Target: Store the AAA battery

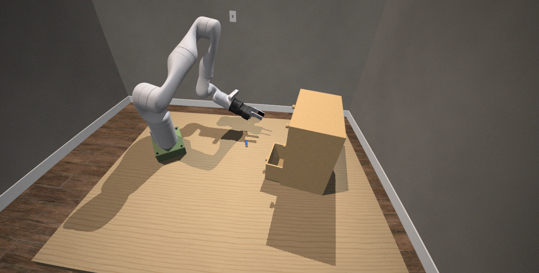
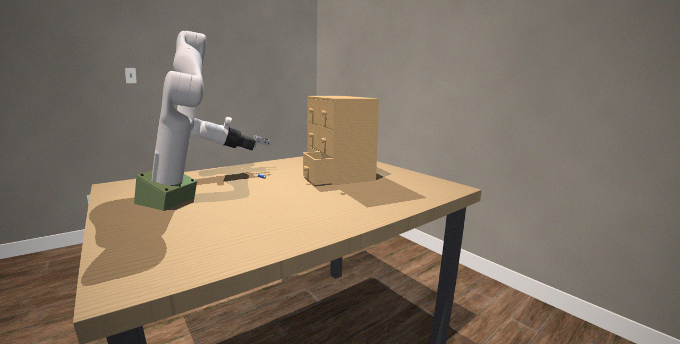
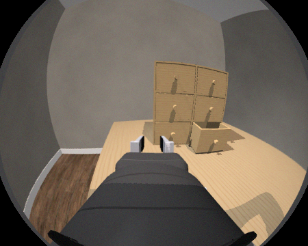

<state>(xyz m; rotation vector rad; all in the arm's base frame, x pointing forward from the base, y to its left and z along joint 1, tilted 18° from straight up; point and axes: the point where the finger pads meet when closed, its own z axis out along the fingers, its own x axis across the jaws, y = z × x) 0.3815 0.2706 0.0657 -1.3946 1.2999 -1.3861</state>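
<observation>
Arm arched high, wrist angled down toward the chest [image 1: 317,128] [image 2: 355,139] [image 3: 191,92], jaws [image 1: 261,114] [image 2: 264,140] spread

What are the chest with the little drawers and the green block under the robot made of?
The pale brown six-drawer chest looks like matte wood, with fine grain lines. The green block-shaped base could be painted metal or plastic: smooth, evenly coloured.

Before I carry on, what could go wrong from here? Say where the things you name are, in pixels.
The bottom drawer [image 1: 273,173] [image 2: 319,170] [image 3: 211,139] stands pulled out; tugging it further might make it droop or slip free. The battery [image 1: 246,143] [image 2: 261,175] lies loose on the table, so a badly aimed grasp by the open gripper [image 1: 260,113] [image 2: 262,140] [image 3: 152,145] could roll it away.
</observation>
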